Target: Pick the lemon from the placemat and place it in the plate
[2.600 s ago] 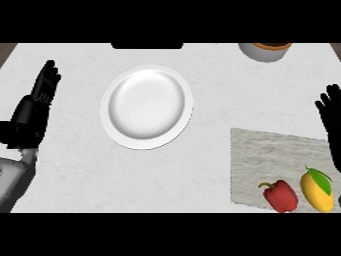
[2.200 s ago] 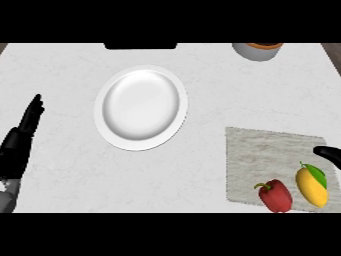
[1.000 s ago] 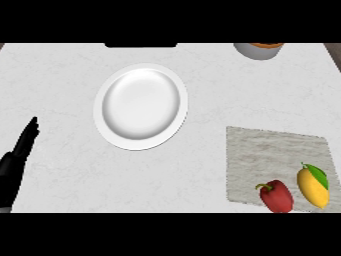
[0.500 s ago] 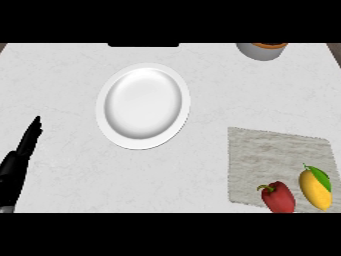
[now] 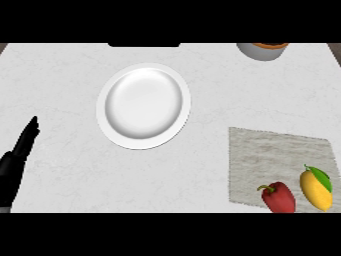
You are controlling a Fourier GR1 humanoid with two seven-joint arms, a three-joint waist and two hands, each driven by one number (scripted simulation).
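Fingers [image 5: 25, 140] of left hand [image 5: 7, 172] straight, holding nothing, plate [image 5: 143, 142] bare, lemon [image 5: 315, 189] on placemat [image 5: 276, 155]

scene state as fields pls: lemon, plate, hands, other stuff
lemon: on placemat, near-right corner, beside red pepper
plate: white, nothing on it, left of placemat
left hand: open, fingers straight, lower left edge, holds nothing
right hand: not in view
other: grey bowl at far edge
task: lemon not yet picked

Bright, even light; faint shadows
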